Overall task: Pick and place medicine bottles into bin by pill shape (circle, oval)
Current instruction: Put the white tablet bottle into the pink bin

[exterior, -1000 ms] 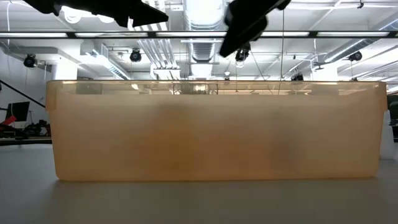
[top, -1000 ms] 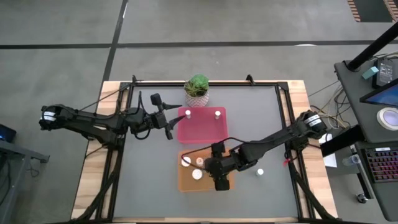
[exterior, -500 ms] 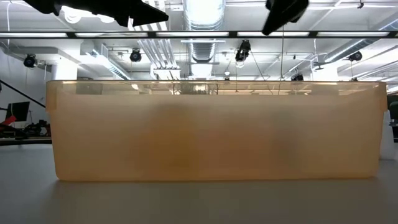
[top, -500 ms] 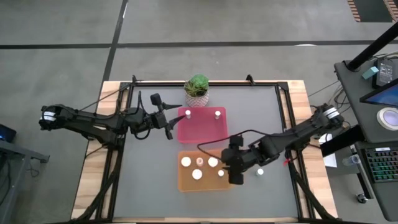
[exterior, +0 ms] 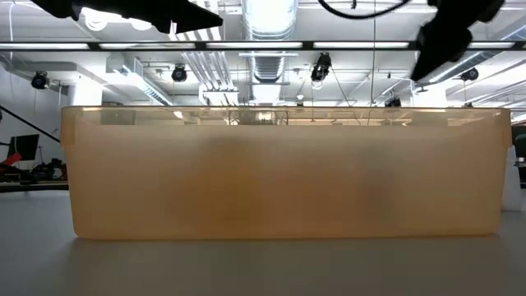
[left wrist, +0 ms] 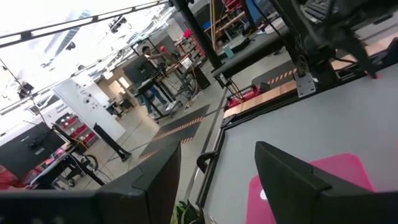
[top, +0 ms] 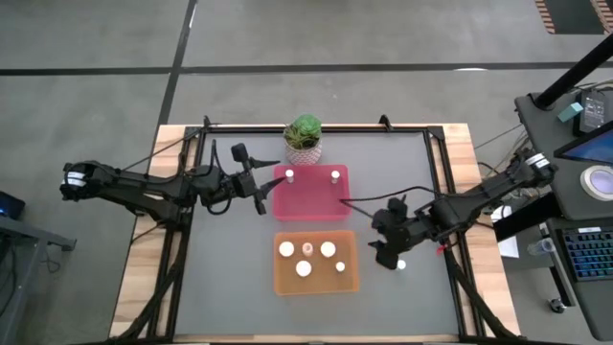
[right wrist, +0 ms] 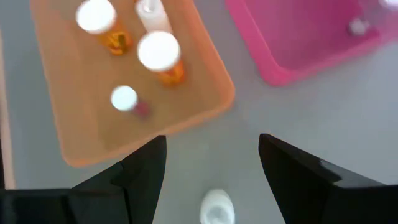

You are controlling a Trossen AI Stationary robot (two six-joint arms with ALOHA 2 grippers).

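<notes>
The right gripper (right wrist: 211,168) has its two dark fingers (right wrist: 140,171) spread apart and empty. Between them, on the grey table (top: 230,278), stands a lone bottle (right wrist: 217,208) with a white cap, just beside the orange bin (right wrist: 205,112) but outside it. From above, this gripper (top: 388,251) hovers just right of the orange bin (top: 280,286), with the lone bottle (top: 400,264) almost under it.

The orange bin holds five bottles (top: 286,249), their white caps showing from above. Beyond the orange bin, toward the table's far edge, sits a pink bin (top: 308,203) with two bottles (top: 334,175) at its far corners. A green potted plant (top: 304,134) stands past the pink bin.

The left gripper (top: 257,190) waits to the left of the pink bin, above the table, its fingers (left wrist: 292,180) apart and holding nothing.

The step in hand appears to be drawing the empty right gripper back from the orange bin. The next move likely calls for drawing the right gripper farther back to the right, still empty. The pill shape cannot be read from here.
</notes>
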